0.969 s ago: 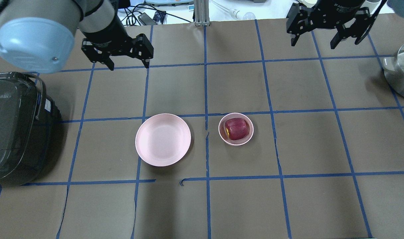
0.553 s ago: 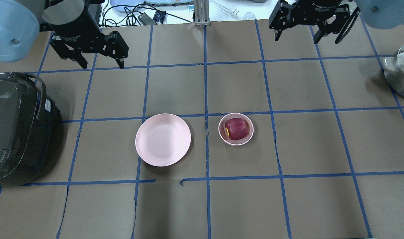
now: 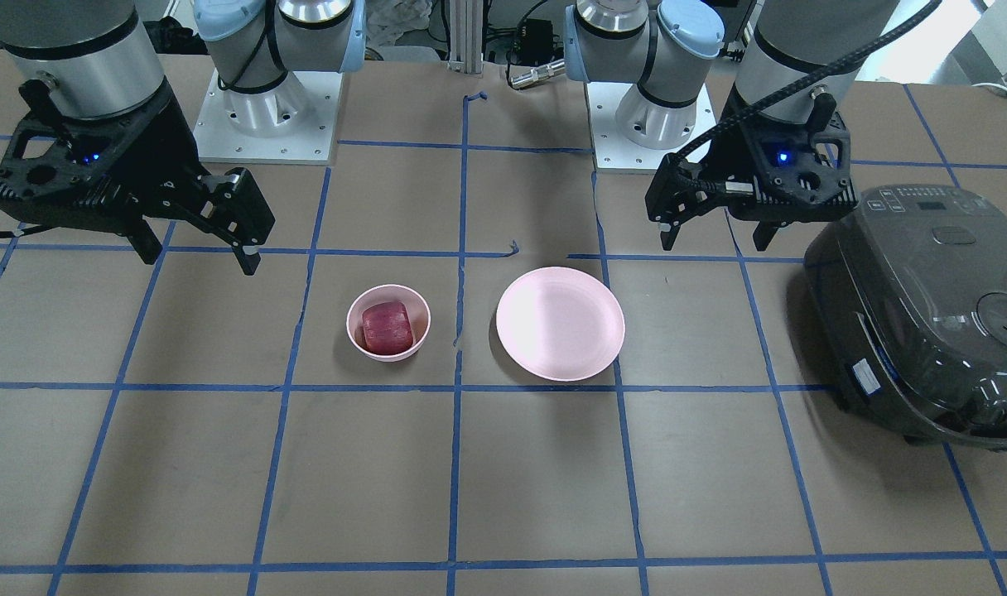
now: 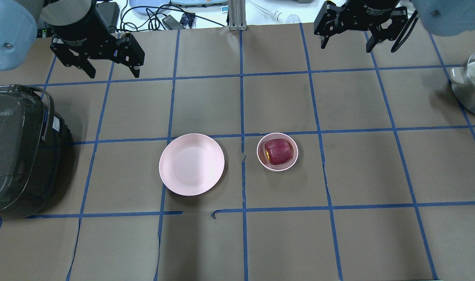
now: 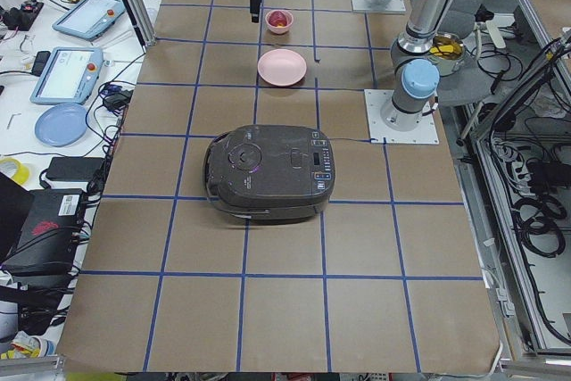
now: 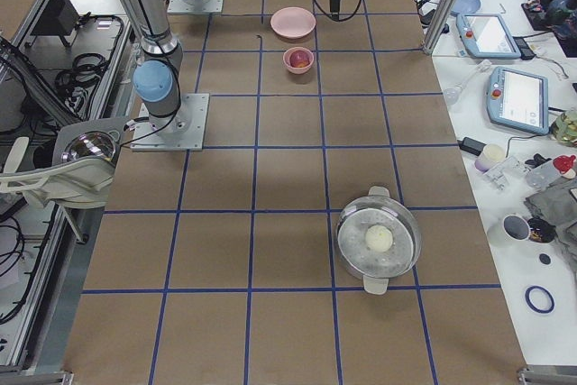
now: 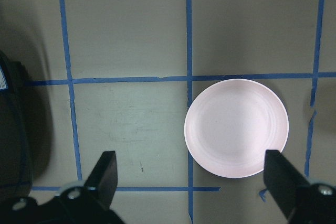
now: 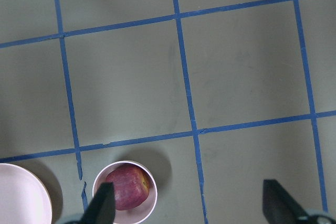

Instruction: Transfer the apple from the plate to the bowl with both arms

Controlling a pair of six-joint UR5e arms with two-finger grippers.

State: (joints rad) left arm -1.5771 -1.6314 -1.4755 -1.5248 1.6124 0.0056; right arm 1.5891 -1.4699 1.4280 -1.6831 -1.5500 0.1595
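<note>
Now, apple: in bowl; likely firm, light, smooth; grip its sides.
Plate: bare, beside bowl.
Left gripper, right gripper: spread, empty.

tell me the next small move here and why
Probably just retreat to rest and stop: the apple already sits in the bowl, the plate is bare, and the left gripper and right gripper hang open and empty, clear of both.

In the right wrist view the plate was cut off at the lower left corner and the bowl ran off the bottom edge, while overhead the rice cooker and steel pot were clipped at the left and right edges.
</note>
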